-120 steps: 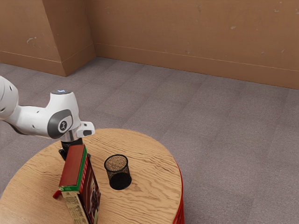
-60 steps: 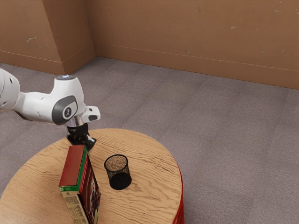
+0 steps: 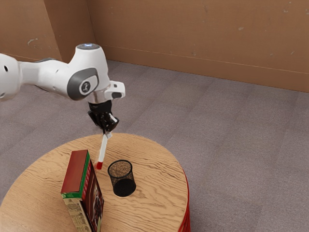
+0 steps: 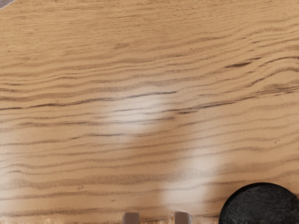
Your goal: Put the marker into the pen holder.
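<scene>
Marker (image 3: 103, 148) is gripped near-upright, red end down, by the gripper (image 3: 107, 131), with the pen holder (image 3: 122, 180) placed toward the exterior view's right

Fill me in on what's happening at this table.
The robot arm is holding a white marker with a red end in its gripper. The marker hangs at a slant, red end down, and isn't in the black mesh pen holder, which stands close by on the round wooden table. A tall red and green box stands on the table too. Dropping the marker into the holder looks like the next step.
</scene>
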You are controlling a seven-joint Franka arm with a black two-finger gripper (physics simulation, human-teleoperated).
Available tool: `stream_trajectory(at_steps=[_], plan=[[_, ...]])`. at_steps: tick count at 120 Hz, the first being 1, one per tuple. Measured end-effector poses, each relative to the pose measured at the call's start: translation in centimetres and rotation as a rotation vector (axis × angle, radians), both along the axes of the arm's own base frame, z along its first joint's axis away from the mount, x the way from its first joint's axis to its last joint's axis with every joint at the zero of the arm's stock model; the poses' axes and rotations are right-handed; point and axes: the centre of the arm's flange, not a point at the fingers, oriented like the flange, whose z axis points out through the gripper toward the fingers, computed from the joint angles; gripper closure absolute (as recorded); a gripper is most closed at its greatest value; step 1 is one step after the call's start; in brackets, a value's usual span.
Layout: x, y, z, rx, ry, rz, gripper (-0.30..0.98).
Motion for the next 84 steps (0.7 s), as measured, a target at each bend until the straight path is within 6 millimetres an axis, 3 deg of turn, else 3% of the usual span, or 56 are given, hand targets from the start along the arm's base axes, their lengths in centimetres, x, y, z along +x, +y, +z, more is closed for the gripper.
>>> stream_trajectory(at_steps=[31, 61, 70, 84], plan=[[-0.1, -6.4, 6.9, 0.020, -0.031, -0.105, 0.79], [-1.8, -13.5, 7.4, 0.037, 0.026, -0.209, 0.79], [-1.9, -13.8, 6.8, 0.039, 0.046, -0.208, 0.79], [-1.5, -12.0, 6.2, 0.042, 0.066, -0.168, 0.79]])
